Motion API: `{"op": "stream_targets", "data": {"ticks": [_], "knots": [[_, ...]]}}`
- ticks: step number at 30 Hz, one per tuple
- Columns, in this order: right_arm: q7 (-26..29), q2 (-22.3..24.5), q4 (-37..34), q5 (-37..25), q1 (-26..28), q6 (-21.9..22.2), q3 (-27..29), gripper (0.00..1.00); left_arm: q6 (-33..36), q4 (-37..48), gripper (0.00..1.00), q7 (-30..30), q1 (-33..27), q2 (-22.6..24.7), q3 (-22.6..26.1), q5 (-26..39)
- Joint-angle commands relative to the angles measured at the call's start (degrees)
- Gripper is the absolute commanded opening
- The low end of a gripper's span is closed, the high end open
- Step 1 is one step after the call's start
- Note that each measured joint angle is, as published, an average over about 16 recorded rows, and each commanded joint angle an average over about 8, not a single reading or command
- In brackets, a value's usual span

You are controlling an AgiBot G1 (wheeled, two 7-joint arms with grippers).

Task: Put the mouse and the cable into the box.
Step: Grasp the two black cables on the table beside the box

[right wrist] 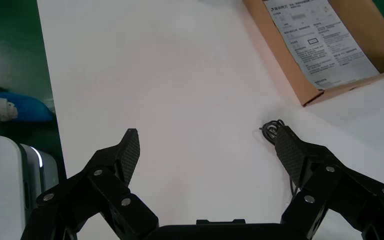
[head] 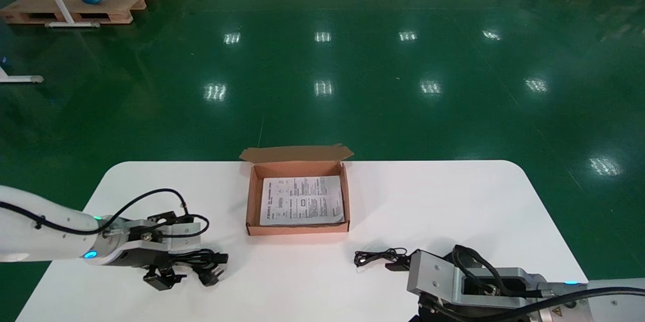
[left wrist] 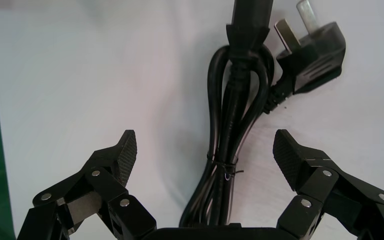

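Black cable [left wrist: 226,120] — ungripped — lies within splayed left end effector [left wrist: 205,146].

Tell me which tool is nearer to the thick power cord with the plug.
Left. The left tool hangs open right over the power cord, straddling the bundle. The right tool is open across the table, beside a thin wire.

On the table [head: 453,201], the box [head: 297,229] sits at the middle of the far edge with a paper sheet [head: 301,200] in it, the power cable [head: 214,260] left of centre, and a thin cable [head: 375,256] right of centre.
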Motion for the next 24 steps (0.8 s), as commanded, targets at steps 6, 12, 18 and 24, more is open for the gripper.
{"op": "stream_targets", "data": {"ticks": [6,12,18,24], "knots": [[-0.26,-0.09,0.04,-0.08,-0.21,0.31,0.02,1.00,0.67,0.44,1.00,0.11,-0.05,-0.06,0.18,0.08],[-1.63,-2.92,-1.38,-4.30,0.26,3.10,-1.35,1.00,0.90,0.08,1.00,-0.10,0.02,-0.17,0.21,0.10],[-5.51,-9.10,-8.00,-12.36,2.05,7.95,-4.34,1.00,0.94,-0.15,1.00,-0.26,0.09,-0.23,0.22,0.15],[-10.11,-16.57,-19.79,-18.74,5.65,12.93,-6.91,1.00,0.97,-0.29,1.00,-0.37,0.13,-0.27,0.23,0.18]]}}
